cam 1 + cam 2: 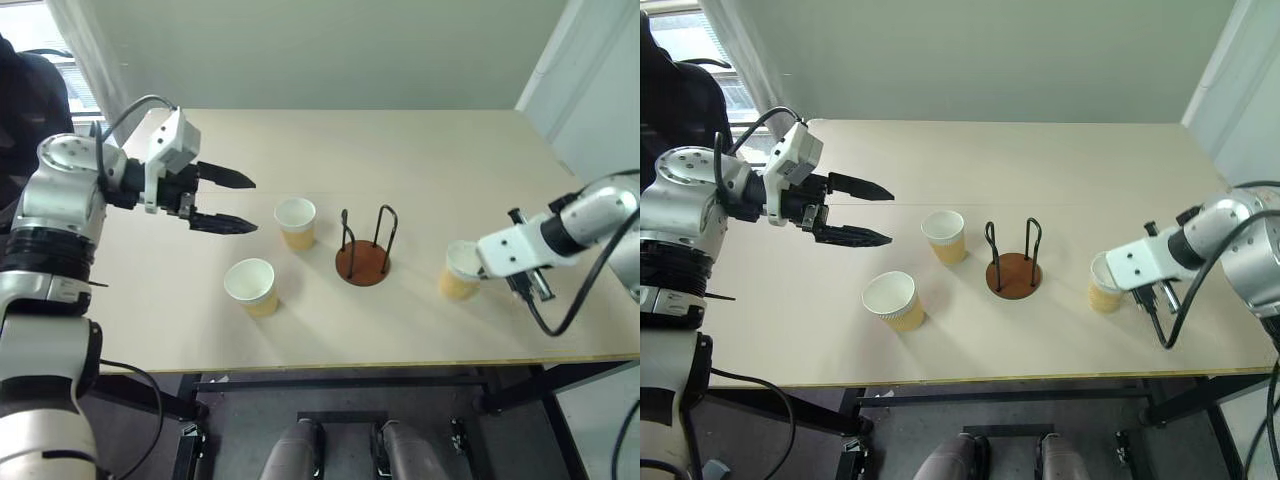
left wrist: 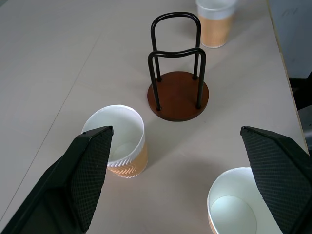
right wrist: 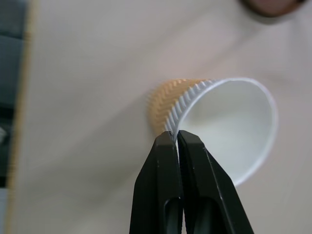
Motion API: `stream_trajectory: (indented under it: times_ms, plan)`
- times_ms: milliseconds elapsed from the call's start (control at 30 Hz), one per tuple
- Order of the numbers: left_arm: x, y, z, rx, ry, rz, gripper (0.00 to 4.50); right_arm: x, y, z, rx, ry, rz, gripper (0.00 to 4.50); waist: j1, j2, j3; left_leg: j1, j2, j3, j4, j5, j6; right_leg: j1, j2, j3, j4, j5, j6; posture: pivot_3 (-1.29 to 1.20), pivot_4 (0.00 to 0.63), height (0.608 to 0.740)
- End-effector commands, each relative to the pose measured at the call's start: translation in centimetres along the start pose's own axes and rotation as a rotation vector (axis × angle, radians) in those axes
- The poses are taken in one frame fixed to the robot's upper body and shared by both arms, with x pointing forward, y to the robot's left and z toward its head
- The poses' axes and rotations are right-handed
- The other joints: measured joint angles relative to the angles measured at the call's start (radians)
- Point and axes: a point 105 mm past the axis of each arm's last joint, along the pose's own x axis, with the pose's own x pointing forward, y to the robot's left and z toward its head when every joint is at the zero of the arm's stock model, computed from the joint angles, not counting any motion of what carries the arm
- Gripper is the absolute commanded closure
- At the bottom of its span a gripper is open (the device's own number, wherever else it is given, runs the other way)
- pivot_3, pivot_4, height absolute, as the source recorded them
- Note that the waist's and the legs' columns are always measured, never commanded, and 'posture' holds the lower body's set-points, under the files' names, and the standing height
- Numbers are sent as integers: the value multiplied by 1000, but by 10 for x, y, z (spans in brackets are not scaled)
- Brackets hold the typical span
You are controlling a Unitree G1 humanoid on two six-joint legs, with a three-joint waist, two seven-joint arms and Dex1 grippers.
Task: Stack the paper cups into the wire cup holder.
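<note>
One paper cup [image 3: 219, 122] tilts, rim pinched by right claw [image 3: 176, 139].

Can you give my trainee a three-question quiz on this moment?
1. True or false: the wire cup holder already has a cup in it.
2. How many paper cups stand on the table?
3. The right gripper is: A) wide open over the table, B) shut on the rim of the right-hand cup, C) inside the holder.

Key: 1 false, it is empty. 2 three. 3 B; the left gripper is the open one.
</note>
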Motion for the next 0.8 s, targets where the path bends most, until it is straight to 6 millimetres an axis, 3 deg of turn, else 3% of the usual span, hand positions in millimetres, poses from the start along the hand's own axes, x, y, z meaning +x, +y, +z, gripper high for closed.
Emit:
stream_trajectory:
  times_ms: [33,467,567,633,800]
  plan:
    - [-8,0,14,48,-24,-8,0,-5,-5,-4,-15,19,-30,4445,3,0,0,0,0,0,0,0,0,0,0,0,0,0,0,0,150,740]
    - [-10,2,14,42,-25,3,0,10,8,-5,-30,33,-3,4445,1,0,0,0,0,0,0,-1,-2,0,0,0,0,0,-1,0,150,740]
    - [-10,2,14,40,-25,5,0,10,8,-7,-38,45,-21,3882,1,0,0,0,0,0,0,-2,-2,0,0,0,-1,0,-1,0,150,740]
    - [-11,2,14,39,-25,6,0,10,7,-7,-50,55,-34,3267,2,0,0,-1,0,0,0,-2,-2,0,0,0,-1,0,-1,0,150,740]
    - [-12,2,14,38,-25,9,0,11,7,-8,-61,70,-38,3267,2,0,0,-1,0,0,0,-2,-2,0,0,0,-1,0,0,0,150,740]
